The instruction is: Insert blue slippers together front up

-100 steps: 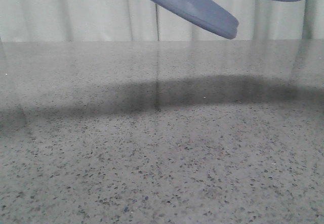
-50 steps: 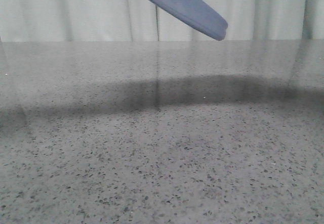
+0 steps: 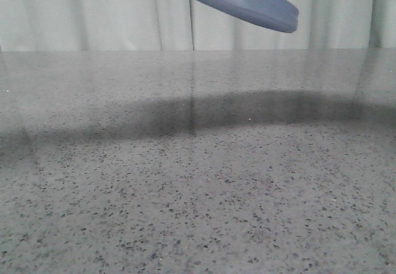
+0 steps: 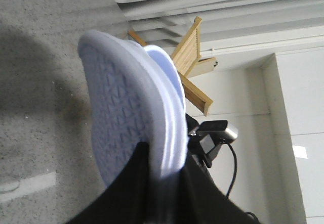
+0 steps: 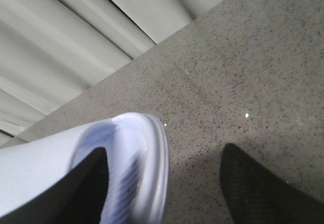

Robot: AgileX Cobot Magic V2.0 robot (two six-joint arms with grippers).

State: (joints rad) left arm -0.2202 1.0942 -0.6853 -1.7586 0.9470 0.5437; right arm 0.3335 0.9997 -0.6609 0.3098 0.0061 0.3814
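Note:
High at the top of the front view hangs one blue slipper (image 3: 247, 2), its end pointing down and to the right over the table. In the left wrist view my left gripper (image 4: 164, 158) is shut on that slipper's rim, with the triangle-patterned sole (image 4: 121, 107) facing the camera. A paler blue layer (image 4: 164, 70) shows behind the sole; I cannot tell whether it is the second slipper. In the right wrist view my right gripper (image 5: 167, 153) stands wide open. A blurred slipper end (image 5: 144, 138) lies against one finger (image 5: 86, 183), and the other finger (image 5: 263, 183) is far from it.
The speckled grey table (image 3: 198, 193) stretches back to a pale curtain (image 3: 93, 14). A dark band of shadow (image 3: 247, 110) crosses the table. The left wrist view shows a wooden frame (image 4: 190, 47) and a small camera with a cable (image 4: 215, 133).
The lower slipper's end has swung up and to the right. The second slipper at the top right has left the front view almost entirely.

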